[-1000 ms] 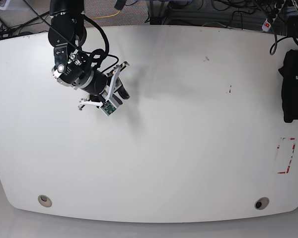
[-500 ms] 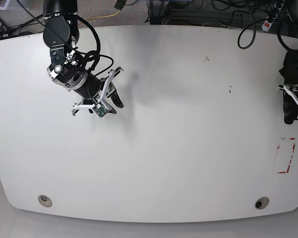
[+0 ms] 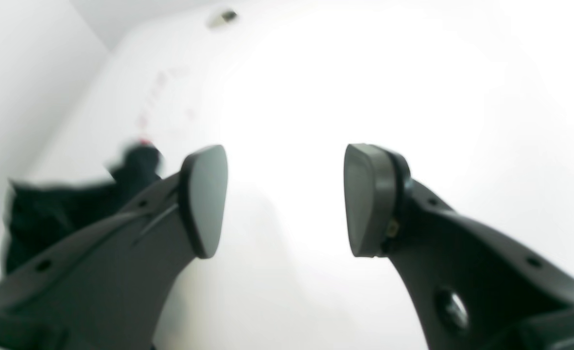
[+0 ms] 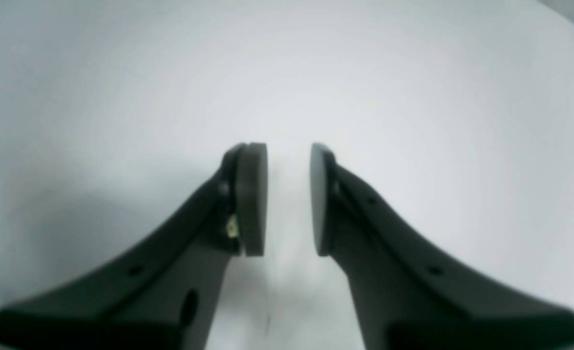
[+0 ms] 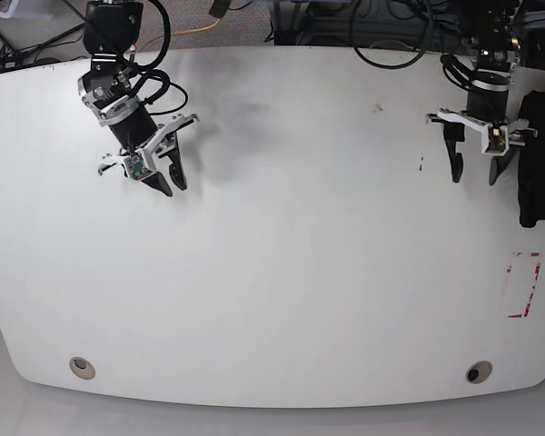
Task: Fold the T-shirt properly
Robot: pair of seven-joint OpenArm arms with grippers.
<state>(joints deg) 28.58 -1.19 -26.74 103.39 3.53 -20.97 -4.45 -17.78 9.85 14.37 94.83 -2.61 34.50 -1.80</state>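
across the wide white oval desk the plain black soft fabric t-shirt lies neatly folded at the far edge on the left arm's side, just beside the left tool, whose jaws stand well apart and hold nothing. well away over bare surface, the right tool hangs with its jaws a narrow gap apart, also holding nothing. i judge the cloth light, limp and apt to slump, best pinched at a hem or shoulder seam once spread; no brand, label or writing can be read.
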